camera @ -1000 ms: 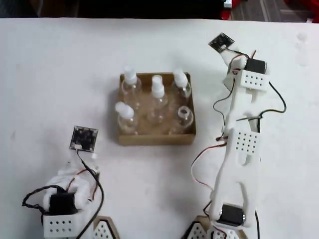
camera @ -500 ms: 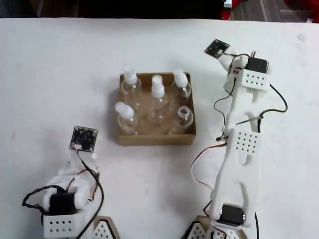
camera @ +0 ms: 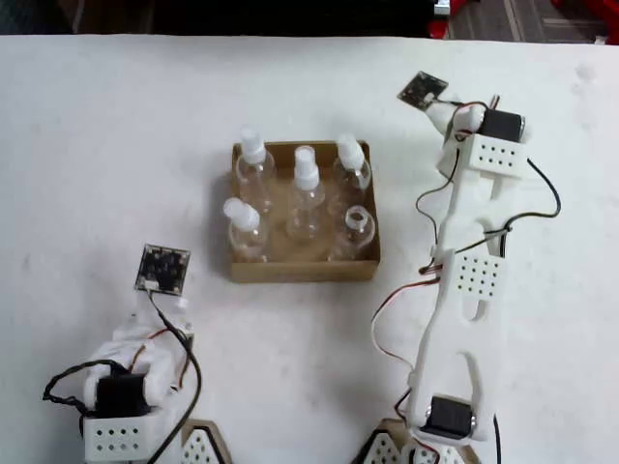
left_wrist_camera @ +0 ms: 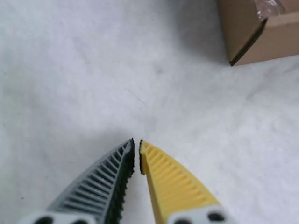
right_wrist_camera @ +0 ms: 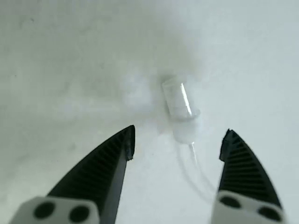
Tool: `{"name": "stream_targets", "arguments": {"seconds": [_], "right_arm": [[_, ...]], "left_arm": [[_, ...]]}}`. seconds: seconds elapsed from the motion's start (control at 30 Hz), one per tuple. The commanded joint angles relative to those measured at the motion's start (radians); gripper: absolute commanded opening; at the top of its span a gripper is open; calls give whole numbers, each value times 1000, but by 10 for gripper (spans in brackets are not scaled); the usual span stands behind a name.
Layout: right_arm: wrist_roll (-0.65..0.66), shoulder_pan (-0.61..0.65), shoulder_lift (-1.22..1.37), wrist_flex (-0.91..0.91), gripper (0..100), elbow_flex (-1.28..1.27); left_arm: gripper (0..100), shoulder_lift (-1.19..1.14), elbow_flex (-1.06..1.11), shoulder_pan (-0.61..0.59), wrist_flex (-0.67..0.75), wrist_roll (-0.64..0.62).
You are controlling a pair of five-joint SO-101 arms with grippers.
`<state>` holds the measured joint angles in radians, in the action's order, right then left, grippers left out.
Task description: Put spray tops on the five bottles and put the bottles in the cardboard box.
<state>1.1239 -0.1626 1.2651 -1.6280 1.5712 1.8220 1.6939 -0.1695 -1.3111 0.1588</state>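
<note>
The cardboard box [camera: 253, 270] sits mid-table and holds five clear bottles. Four of them, such as one bottle [camera: 306, 184], wear white spray tops; the bottle [camera: 356, 226] at the box's near right corner has a bare neck. A loose spray top [right_wrist_camera: 180, 109] with its thin tube lies on the table just ahead of my right gripper [right_wrist_camera: 177, 137], which is open and low over it. The right arm [camera: 471, 242] stretches to the far right of the box. My left gripper [left_wrist_camera: 136, 143] is shut and empty, near the table's front left, with the box's corner [left_wrist_camera: 254, 32] ahead.
White tabletop [camera: 116, 145] spreads wide to the left of and behind the box. Red and black cables [camera: 397, 300] hang along the right arm. The left arm [camera: 131, 387] is folded low at the front edge.
The right arm's wrist has swung a little, with its camera board shifting slightly at the far right. The left arm and the box have not moved.
</note>
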Motion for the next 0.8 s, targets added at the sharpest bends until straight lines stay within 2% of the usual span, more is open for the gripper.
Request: {"name": "stream_targets", "arguments": {"seconds": [0.0, 0.23, 0.57, 0.67, 0.77], "right_arm": [[57, 30, -33, 2, 243, -26], [57, 31, 13, 50, 224, -46], [60, -8, 38, 50, 71, -37], [97, -25, 33, 42, 38, -37], [94, -28, 7, -36, 32, 0]], "left_arm": [[25, 8, -2, 13, 23, 6], [25, 8, -2, 13, 23, 6], [25, 8, -2, 13, 23, 6], [25, 8, -2, 13, 23, 6], [25, 8, -2, 13, 23, 6]]}}
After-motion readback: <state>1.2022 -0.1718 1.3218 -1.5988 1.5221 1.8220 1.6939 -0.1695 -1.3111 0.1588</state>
